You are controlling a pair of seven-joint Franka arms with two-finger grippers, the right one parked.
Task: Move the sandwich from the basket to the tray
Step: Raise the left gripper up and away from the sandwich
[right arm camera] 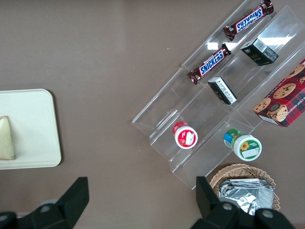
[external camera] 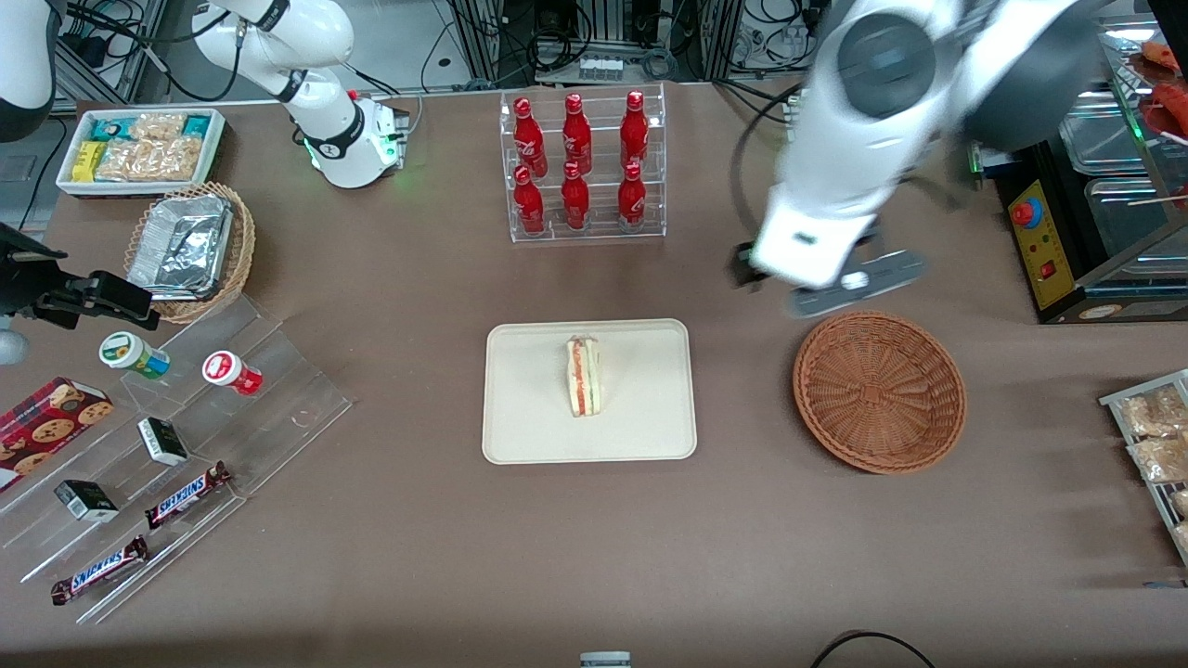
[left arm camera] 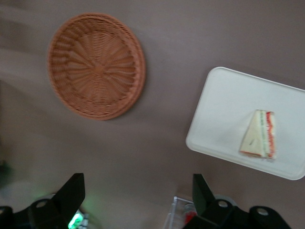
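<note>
Front view: sandwich [external camera: 584, 376] on tray [external camera: 529, 422], end effector [left arm camera: 138, 193] well apart, open.

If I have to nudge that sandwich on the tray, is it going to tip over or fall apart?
The sandwich stands on a narrow edge on the tray, filling stripes facing up, so a sideways push would likely topple it flat. Its separate layers suggest it is soft and may splay if squeezed. The gripper, open and empty, hovers high above the table, farther from the front camera than the basket.

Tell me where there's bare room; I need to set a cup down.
Bare cloth lies between the tray, holding the sandwich, and the basket, also nearer the camera. The bottle rack is crowded. The open pincer hangs above the table.
</note>
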